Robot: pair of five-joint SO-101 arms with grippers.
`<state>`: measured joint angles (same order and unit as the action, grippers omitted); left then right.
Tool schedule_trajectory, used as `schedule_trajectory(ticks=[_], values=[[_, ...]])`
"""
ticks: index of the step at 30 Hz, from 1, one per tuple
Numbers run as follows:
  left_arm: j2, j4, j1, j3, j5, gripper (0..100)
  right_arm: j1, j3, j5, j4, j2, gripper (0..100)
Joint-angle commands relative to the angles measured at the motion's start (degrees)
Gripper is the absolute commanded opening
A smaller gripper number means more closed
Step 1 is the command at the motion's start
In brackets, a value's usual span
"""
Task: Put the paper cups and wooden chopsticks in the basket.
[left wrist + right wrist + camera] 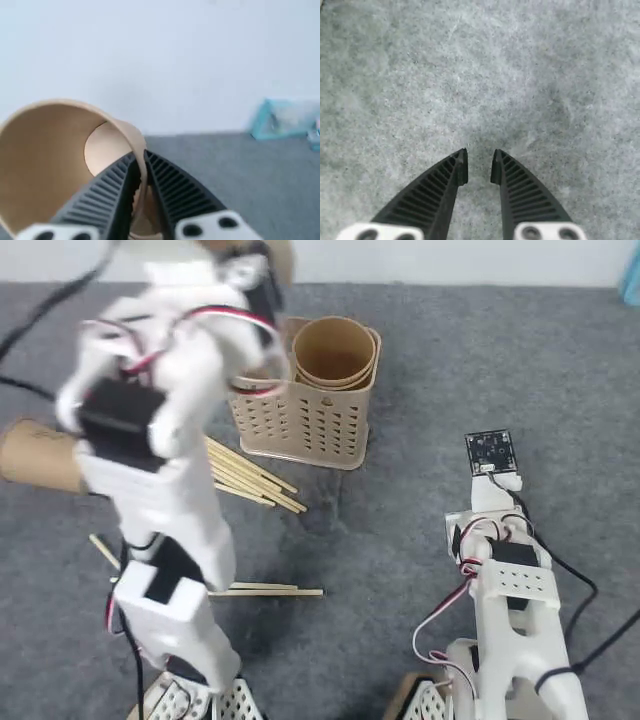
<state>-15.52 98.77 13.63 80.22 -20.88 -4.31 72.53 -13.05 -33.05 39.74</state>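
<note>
Inside the basket (300,425), nested paper cups (333,348) already sit; left jaws are clamped on the rim of 1 more cup (45,155), held aloft, not yet over the basket. Chopsticks (250,478) lie loose on the tabletop (420,390), yet to load; right jaws slightly parted, empty.
</note>
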Motion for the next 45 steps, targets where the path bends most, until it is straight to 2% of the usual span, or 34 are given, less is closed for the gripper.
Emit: schedule_trajectory(ticks=[1,8,21,31,38,45], values=[[0.2,-1.4,2.9,-4.9,1.7,1,0.1,-0.3,-0.8,1.1,1.9,9.1],[0.2,-9.8,3.1,-18.7,2.2,1,0.1,-0.3,-0.8,1.1,1.9,9.1],[0.2,-10.4,6.0,-26.8,3.9,1,0.1,-0.3,-0.8,1.1,1.9,9.1],[0.9,-9.8,7.4,-26.0,5.2,1,0.2,-0.3,-0.8,1.1,1.9,9.1],[0.2,-3.5,11.7,-21.0,8.7,1,0.2,-0.3,-0.8,1.1,1.9,9.1],[0.1,-3.3,9.4,-21.1,9.0,1,0.1,-0.3,-0.9,1.1,1.9,9.1]])
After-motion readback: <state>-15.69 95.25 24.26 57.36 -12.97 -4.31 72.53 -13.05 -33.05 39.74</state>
